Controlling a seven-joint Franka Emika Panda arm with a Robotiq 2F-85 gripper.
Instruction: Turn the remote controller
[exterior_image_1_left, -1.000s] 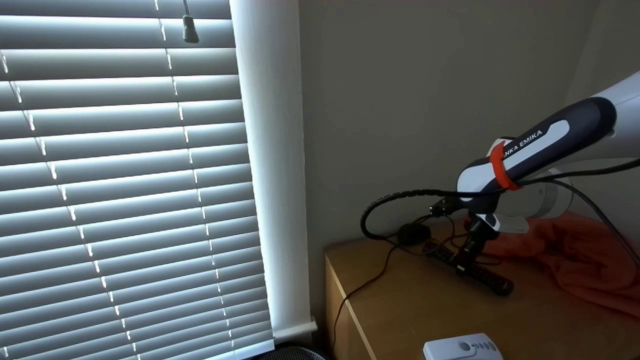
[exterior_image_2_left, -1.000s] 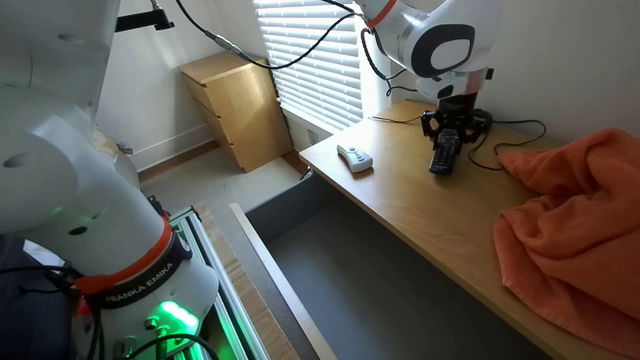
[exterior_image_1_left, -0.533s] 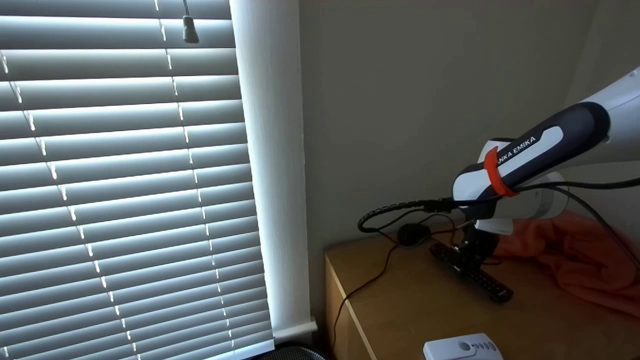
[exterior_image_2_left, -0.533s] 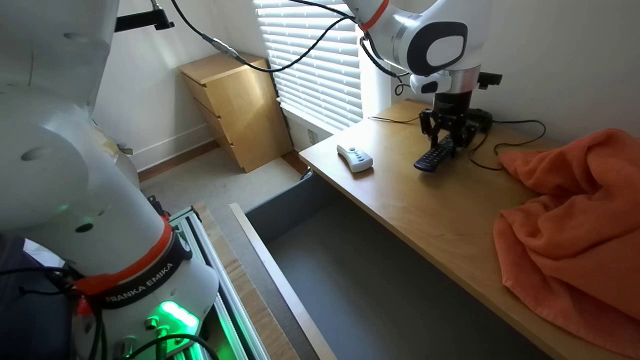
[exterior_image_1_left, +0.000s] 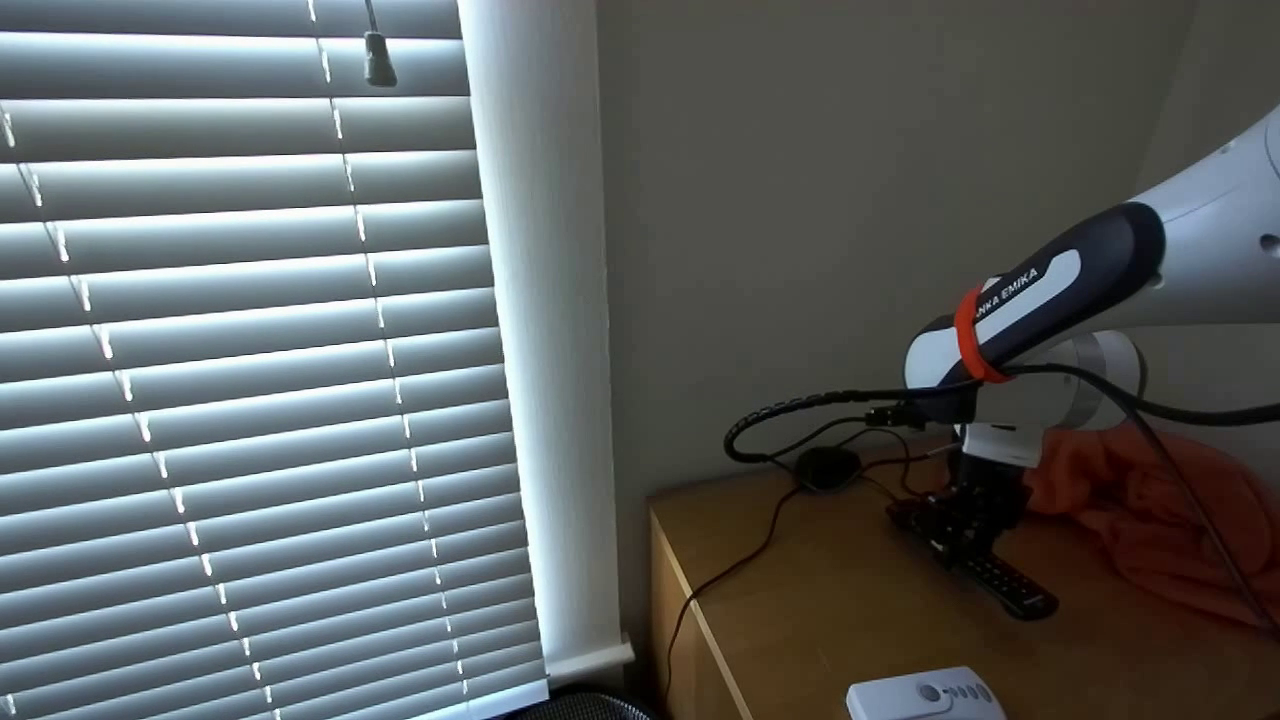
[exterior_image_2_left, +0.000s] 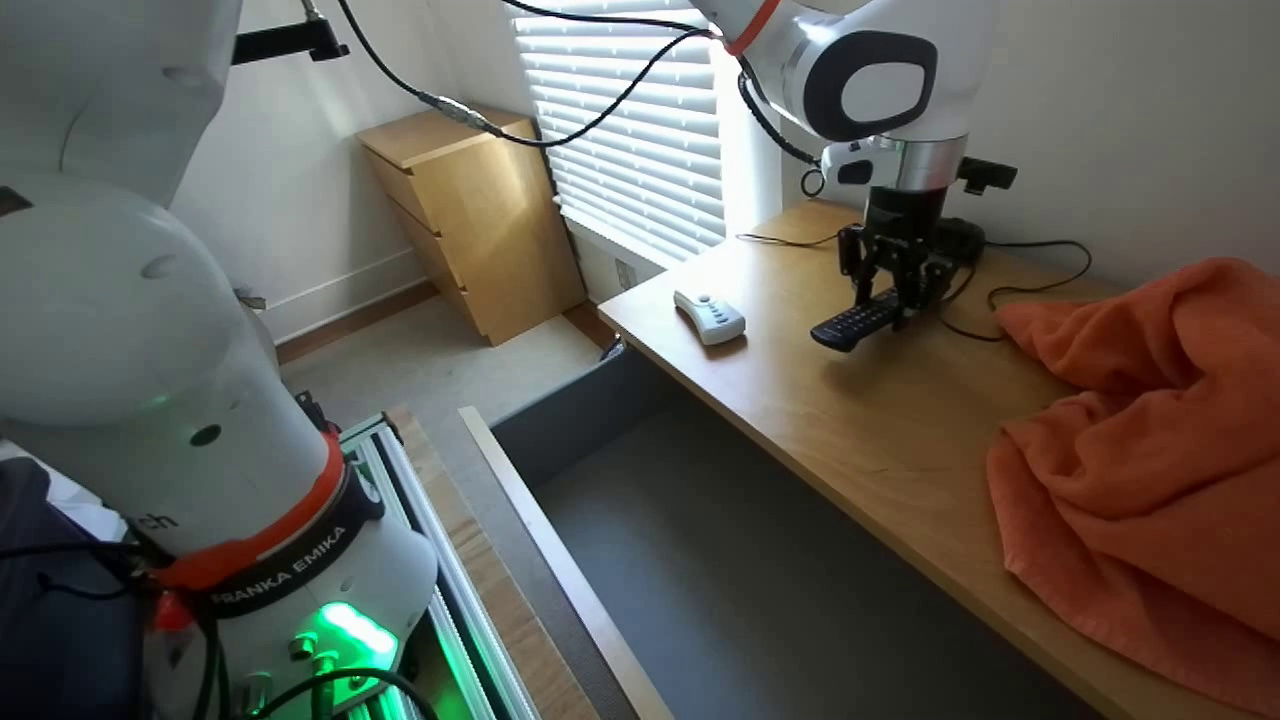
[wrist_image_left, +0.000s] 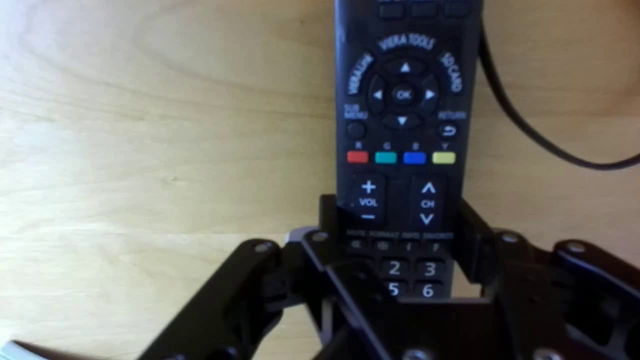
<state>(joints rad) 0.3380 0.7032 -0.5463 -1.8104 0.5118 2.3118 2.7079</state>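
The dark remote controller (exterior_image_2_left: 856, 321) is held face up by its sides in my gripper (exterior_image_2_left: 884, 300), close above the wooden table; a small gap beneath it is hard to judge. In an exterior view its near end points toward the white handset's side. It also shows in an exterior view (exterior_image_1_left: 1008, 586), below the gripper (exterior_image_1_left: 962, 540). In the wrist view the remote controller (wrist_image_left: 403, 125) runs straight up between the fingers. The gripper (wrist_image_left: 399, 216) is shut on it, with a finger against each long side. The remote's lower end is hidden behind the gripper.
A white handset (exterior_image_2_left: 710, 316) lies near the table's corner. An orange cloth (exterior_image_2_left: 1150, 450) is heaped on the table (exterior_image_2_left: 900, 420). A thin black cable (exterior_image_2_left: 1040, 285) with a round black end (exterior_image_1_left: 828, 467) lies by the wall. A grey open drawer (exterior_image_2_left: 700, 560) is below the table edge.
My gripper has rotated with the remote controller in it. The remote's near end has swung away from the orange cloth toward the white handset's side in an exterior view.
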